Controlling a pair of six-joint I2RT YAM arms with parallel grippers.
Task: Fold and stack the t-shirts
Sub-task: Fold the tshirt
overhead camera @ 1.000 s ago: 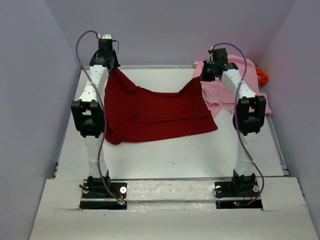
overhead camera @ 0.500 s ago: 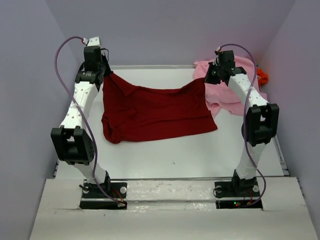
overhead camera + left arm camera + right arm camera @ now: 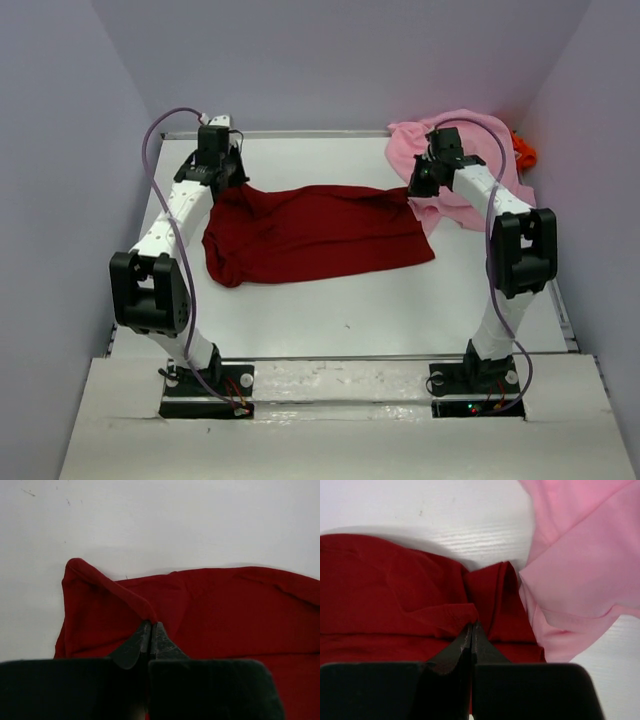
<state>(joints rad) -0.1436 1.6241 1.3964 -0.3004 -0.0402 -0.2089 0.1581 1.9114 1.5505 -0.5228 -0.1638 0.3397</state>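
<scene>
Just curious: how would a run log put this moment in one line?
left tool: shut on dark red shirt | right tool: shut on dark red shirt

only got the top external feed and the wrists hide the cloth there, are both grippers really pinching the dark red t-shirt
Observer: The left gripper is. Its wrist view shows the fingertips shut on a raised fold of the dark red cloth t-shirt.
Operator: and the right
Observer: The right gripper is shut on a bunched edge of the same shirt.
Operator: is it catching the pink one too
Observer: Not that I can see. The light pink cloth t-shirt lies against the red corner, off to one side of the fingertips and not between them.
</scene>
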